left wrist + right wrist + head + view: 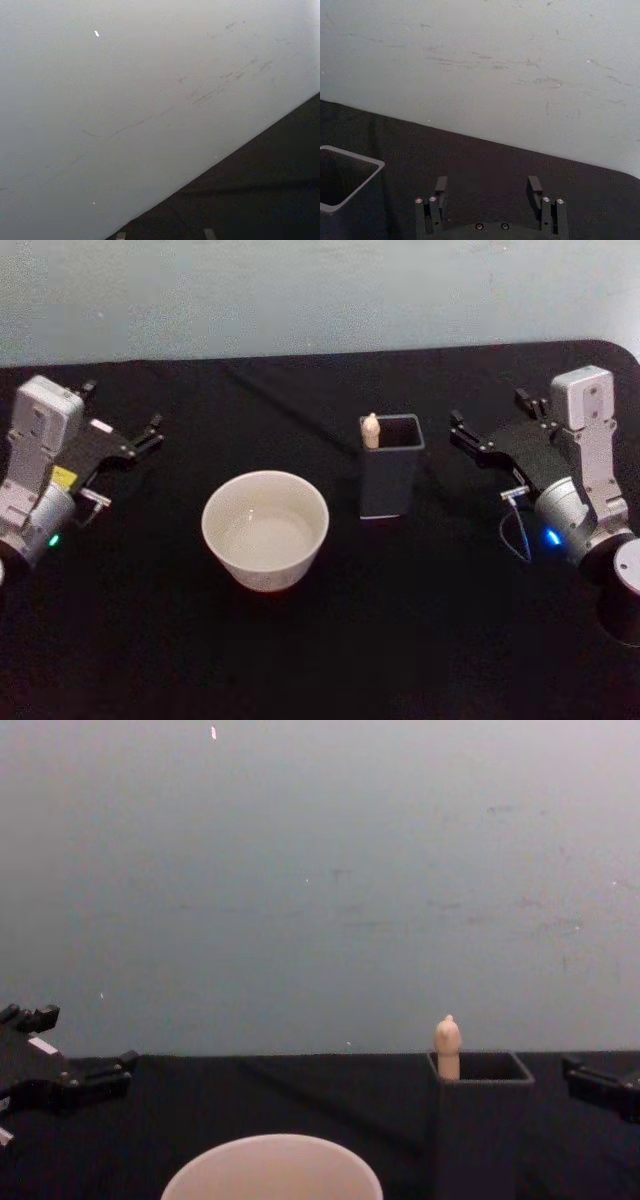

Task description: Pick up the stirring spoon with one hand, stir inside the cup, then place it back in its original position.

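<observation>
The black worktop (330, 660) carries 2 items between 2 grippers. The cup (265, 530) sits left of centre, with the dark grey holder (390, 480) just beside it on the right. The right gripper (482, 433) rests near the holder's right side, its jaws spread and empty. The left gripper (120, 435) lies well apart at the left edge, jaws spread too. The stirring spoon (371, 430) stands upright in the holder, its beige knob poking above the rim, apart from both sets of jaws.
</observation>
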`<state>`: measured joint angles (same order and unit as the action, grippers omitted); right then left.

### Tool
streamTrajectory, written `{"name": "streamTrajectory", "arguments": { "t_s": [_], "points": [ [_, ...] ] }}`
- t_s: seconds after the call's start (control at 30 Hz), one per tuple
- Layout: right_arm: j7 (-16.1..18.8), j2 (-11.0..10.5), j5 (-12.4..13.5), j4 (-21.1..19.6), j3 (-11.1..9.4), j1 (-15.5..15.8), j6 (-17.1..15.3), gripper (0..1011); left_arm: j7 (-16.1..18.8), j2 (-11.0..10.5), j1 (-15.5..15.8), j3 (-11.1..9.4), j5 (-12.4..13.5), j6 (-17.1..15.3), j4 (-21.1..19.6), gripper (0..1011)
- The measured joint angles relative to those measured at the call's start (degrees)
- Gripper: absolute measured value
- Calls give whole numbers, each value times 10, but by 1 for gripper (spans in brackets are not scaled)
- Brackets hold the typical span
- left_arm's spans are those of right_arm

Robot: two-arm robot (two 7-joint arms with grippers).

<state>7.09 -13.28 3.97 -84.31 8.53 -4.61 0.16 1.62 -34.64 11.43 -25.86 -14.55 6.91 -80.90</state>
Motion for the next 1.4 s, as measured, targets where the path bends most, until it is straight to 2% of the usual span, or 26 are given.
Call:
{"name": "streamTrajectory", "arguments": {
  "t_s": [1.4],
  "points": [
    [-3, -2, 0, -2, 1, 0, 3, 1002, 0, 0, 0, 0, 0, 0, 0, 1001]
  ]
}}
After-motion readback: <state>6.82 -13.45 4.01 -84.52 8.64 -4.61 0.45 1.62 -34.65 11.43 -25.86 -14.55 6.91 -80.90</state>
